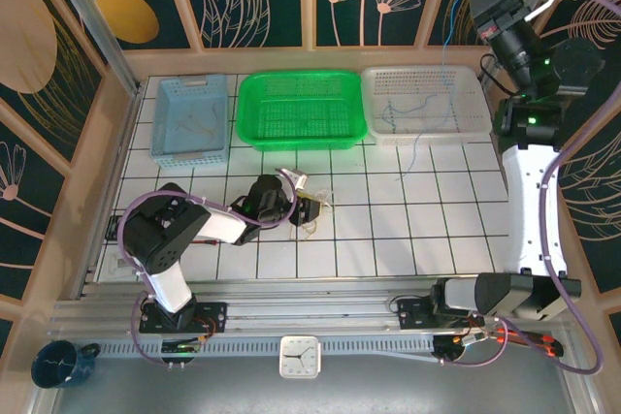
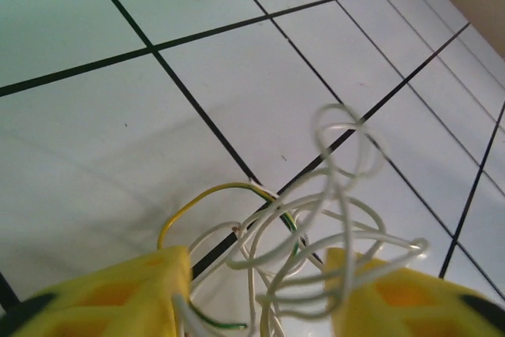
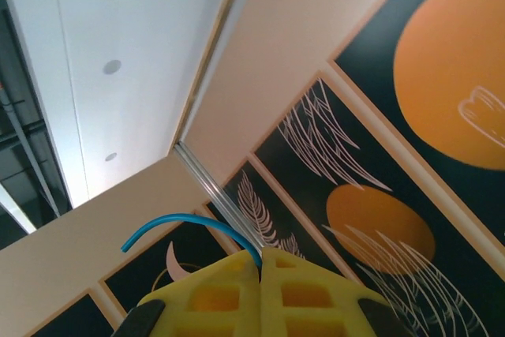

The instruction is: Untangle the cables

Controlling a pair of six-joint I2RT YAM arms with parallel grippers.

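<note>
**Left gripper astride the knot, right gripper holding a blue strand high**

Near: left gripper [image 2: 260, 309] sits low over the white tiled surface [image 1: 388, 239]. Its yellow jaws stand apart with nothing pinched. A tangle of thin whitish and yellow-green wires [image 2: 316, 230] lies on the tiles between the jaws and just ahead of them, loops piled on loops. My reading: the gripper is set astride the knot to pick out one strand or pin the bundle down.

Middle: the lower run of a thin blue wire [image 3: 185, 221] seems to cross the tiles into the white mesh basket [image 1: 423, 73] at back right. It is too fine to trace fully.

Far: green mesh basket [image 1: 303, 76] at centre. Pale blue mesh basket [image 1: 155, 123] at left holds a few pale strands, so the baskets are probably for sorting freed wires. Right gripper [image 3: 260, 262] is raised high at far right, jaws pressed together on the blue wire's upper end. Probably held up there so the strand hangs straight, clear of the knot.
</note>
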